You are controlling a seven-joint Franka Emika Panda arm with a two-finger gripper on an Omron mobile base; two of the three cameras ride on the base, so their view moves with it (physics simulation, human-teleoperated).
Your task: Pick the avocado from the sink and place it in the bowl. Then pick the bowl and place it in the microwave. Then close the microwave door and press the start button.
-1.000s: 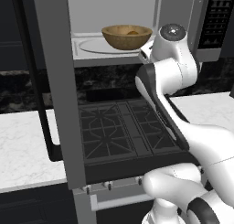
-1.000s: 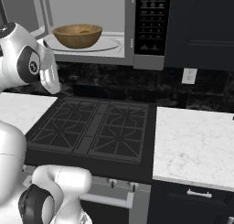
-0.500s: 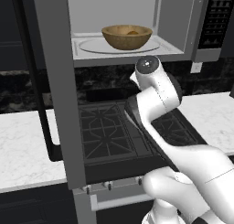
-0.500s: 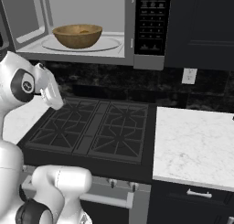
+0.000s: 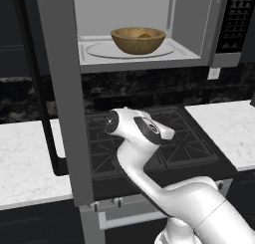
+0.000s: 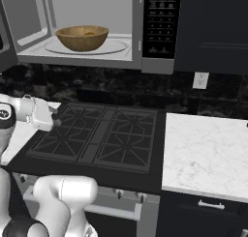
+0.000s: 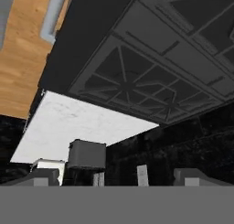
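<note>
The door (image 5: pixel 60 88) stood swung wide open at far left in the left base view, its dark bar handle (image 5: pixel 47 133) on the side facing away from the oven. To its right the microwave (image 5: pixel 199 49) held the bowl (image 5: pixel 138 40) centred on the turntable (image 5: pixel 99 50), and a small orange-brown patch inside the bowl was probably the avocado (image 5: pixel 145 35). The black button panel (image 6: pixel 161 23) lay at the oven's right edge, seen in the right base view.

The step in hand was judged to be closing the door. To do it well, the arm should pass round behind the panel's free edge, press on its outer face near the handle, and sweep it along the hinge arc until it latches; a push close to the hinge would give poor leverage and might slip.

The arm was folded low over the stove (image 6: pixel 97 134), elbow bent, with the wrist near the stove's left edge beside the white counter (image 5: pixel 25 158). The gripper (image 7: pixel 118 176) pointed across the counter (image 7: pixel 77 122) and stove grates, jaws spread about as wide as they go, holding nothing.
</note>
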